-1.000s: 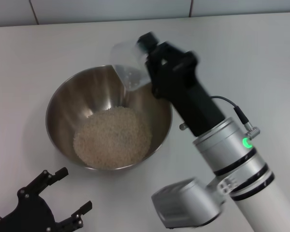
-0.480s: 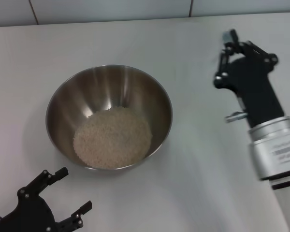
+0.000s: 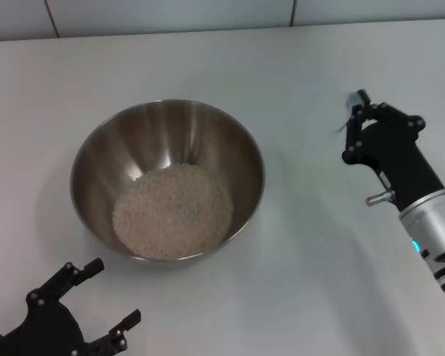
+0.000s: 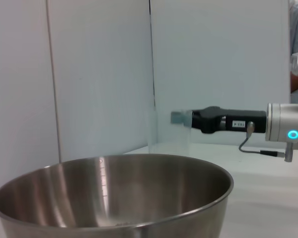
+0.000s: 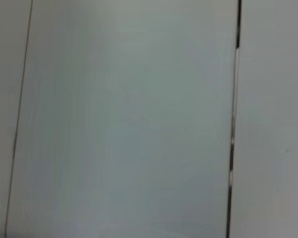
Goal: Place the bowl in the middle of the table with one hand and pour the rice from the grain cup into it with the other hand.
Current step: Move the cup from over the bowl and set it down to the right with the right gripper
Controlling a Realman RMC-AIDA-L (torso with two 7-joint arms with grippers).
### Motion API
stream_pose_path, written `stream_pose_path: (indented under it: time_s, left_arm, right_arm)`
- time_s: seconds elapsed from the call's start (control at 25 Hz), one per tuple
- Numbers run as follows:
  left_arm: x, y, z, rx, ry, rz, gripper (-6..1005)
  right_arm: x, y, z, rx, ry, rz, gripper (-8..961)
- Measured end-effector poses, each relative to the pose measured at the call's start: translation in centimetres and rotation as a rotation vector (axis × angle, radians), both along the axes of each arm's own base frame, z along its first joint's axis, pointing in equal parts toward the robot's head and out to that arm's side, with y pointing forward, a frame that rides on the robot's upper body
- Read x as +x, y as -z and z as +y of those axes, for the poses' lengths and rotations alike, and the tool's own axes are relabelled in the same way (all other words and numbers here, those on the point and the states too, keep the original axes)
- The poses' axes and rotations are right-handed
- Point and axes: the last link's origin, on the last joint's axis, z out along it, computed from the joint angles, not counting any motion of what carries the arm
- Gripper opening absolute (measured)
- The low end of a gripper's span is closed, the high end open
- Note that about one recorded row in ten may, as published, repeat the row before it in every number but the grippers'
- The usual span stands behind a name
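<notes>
One second past the pour: swung off the bowl (image 3: 85, 159) toward the table's (image 3: 297, 282) right edge, right gripper (image 3: 356, 115) clasping the upright cup (image 4: 164, 136), seemingly empty. Rice (image 3: 172, 210) heaped in the mid-table bowl; pour judged done. Left gripper (image 3: 115, 291) spread wide, front-left corner.

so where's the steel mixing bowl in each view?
Head: the round stainless-steel bowl sits centre-left on the white table, rice inside.
Left wrist: bowl fills the lower foreground.
Right wrist: not in it.
Shared landmark: the right gripper, beyond the bowl.
</notes>
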Motion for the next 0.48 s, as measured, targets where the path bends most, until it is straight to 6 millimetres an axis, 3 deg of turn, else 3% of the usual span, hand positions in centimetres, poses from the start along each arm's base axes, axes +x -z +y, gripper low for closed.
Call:
stream_pose_path:
  time_s: [0.48]
  left_arm:
    - [0.0, 0.0, 0.0, -0.001, 0.0, -0.002, 866]
  right_arm:
    - [0.3, 2.0, 1.3, -0.147, 0.023, -0.092, 43]
